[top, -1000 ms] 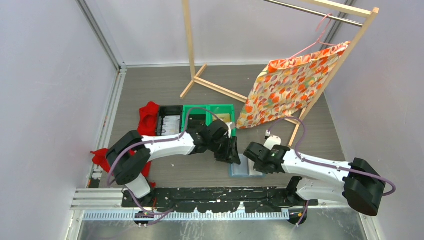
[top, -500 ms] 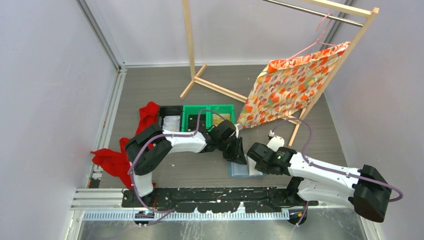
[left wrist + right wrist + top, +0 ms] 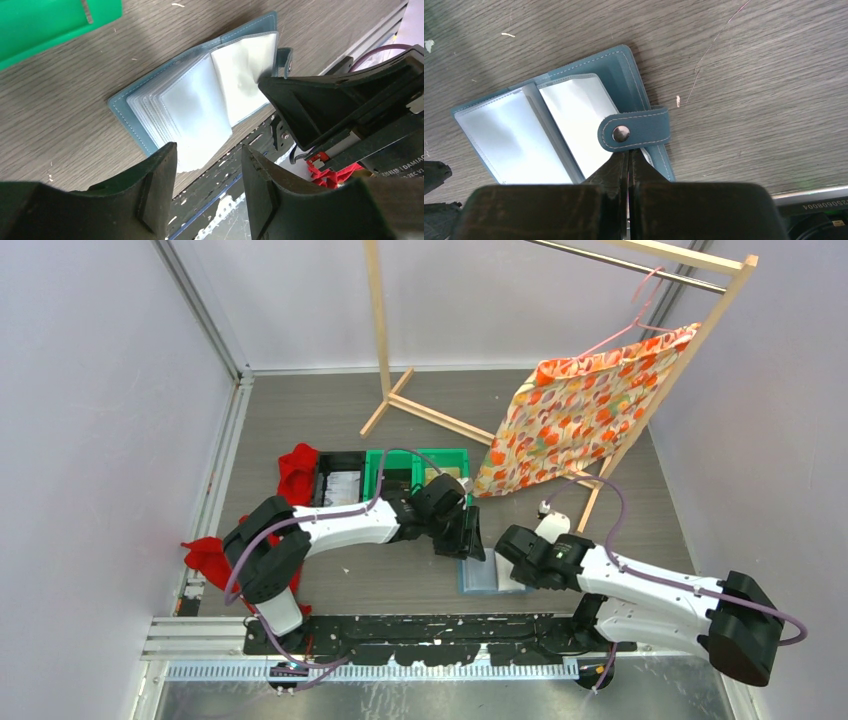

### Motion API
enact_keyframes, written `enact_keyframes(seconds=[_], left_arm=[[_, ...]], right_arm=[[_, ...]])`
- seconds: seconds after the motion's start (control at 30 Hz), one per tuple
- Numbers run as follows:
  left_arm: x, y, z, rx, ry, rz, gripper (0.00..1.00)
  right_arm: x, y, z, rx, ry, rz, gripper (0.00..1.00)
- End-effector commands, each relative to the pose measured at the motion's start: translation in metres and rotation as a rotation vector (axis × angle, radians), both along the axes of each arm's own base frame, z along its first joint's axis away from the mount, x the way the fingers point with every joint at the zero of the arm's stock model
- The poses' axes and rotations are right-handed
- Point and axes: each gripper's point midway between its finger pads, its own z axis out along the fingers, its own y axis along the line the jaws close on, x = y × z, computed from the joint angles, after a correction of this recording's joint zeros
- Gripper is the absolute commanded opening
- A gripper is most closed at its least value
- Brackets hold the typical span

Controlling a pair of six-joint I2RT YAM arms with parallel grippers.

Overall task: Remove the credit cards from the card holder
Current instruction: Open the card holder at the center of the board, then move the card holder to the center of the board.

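Touching one open card holder [image 3: 624, 75] is the right end effector [image 3: 628, 159].

Grey wood-grain table [image 3: 330, 430] is seen. On it, card holder [image 3: 559, 125] is laid open nr front edge. Behind it, 2 green bins [image 3: 375, 465] & black tray [image 3: 340, 480] are set side by side. Red cloth [image 3: 297, 472] is spread at left, wooden rack [image 3: 420, 410] is placed at back.

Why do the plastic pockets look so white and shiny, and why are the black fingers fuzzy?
Left wrist view: light bounces off the card holder, washing its clear pockets white; the left fingers sit close to the lens, so they look soft. Right wrist view: same glare, right fingers soft too.
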Motion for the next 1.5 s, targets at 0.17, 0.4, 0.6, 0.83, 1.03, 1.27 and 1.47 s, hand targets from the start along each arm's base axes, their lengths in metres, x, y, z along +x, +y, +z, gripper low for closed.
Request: enact_keyframes(seconds=[0.17, 0.4, 0.6, 0.83, 1.03, 1.27, 1.47], left_arm=[[-0.006, -0.005, -0.010, -0.020, 0.021, -0.029, 0.48], [-0.010, -0.026, -0.014, -0.070, 0.062, -0.073, 0.47], [-0.013, -0.039, -0.002, -0.113, 0.044, -0.097, 0.44], [-0.013, -0.050, 0.019, -0.210, 0.025, -0.111, 0.33], [-0.014, -0.057, 0.023, -0.249, 0.039, -0.120, 0.33], [-0.013, -0.067, 0.031, -0.292, 0.045, -0.132, 0.32], [-0.010, -0.073, 0.032, -0.297, 0.042, -0.142, 0.27]], right_arm=[[0.006, 0.001, -0.001, -0.018, -0.011, -0.007, 0.01], [0.005, -0.002, -0.003, -0.018, -0.009, -0.014, 0.01], [0.003, -0.002, -0.005, -0.015, -0.006, -0.014, 0.01], [0.004, 0.000, -0.004, -0.006, -0.005, -0.011, 0.01], [0.006, 0.003, 0.005, 0.029, -0.030, -0.008, 0.04], [0.009, -0.014, 0.025, 0.012, -0.084, -0.057, 0.07], [0.009, -0.022, 0.040, 0.047, -0.131, -0.090, 0.10]])
